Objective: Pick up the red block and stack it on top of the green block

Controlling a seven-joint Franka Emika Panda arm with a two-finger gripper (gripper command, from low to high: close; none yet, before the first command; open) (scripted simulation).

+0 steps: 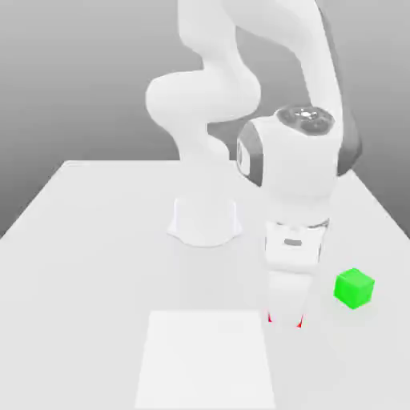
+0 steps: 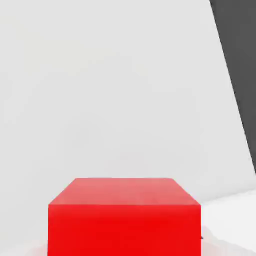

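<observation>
Red block (image 1: 284, 319) mostly hidden in the exterior view: only thin red slivers show at either side of the gripper (image 1: 285, 319), low between the fingertips. The white arm's hand covers the rest. In the hand view the red block (image 2: 125, 220) sits close to the camera, its lower part cut off by the frame edge; one broad face and the top face are visible, both plain and glossy.

Gripper points straight down, fingers closed onto the red block, one on each side.

The block is a cube, so no long axis to report. It sits square to the hand camera, the broad face toward the lens, the top face level.

Green block (image 1: 353, 288) stands on the table (image 1: 96, 240) toward the exterior view's right of the gripper, near but apart from it, one corner turned toward the camera.

Surface: flat white tabletop, matte. A slightly brighter white rectangular patch (image 1: 207, 360) lies at the near edge, just beside the gripper on the exterior view's left. Arm base (image 1: 205, 220) stands mid-table behind. Backdrop plain grey; a dark grey area (image 2: 240, 75) shows past the table edge in the hand view.
</observation>
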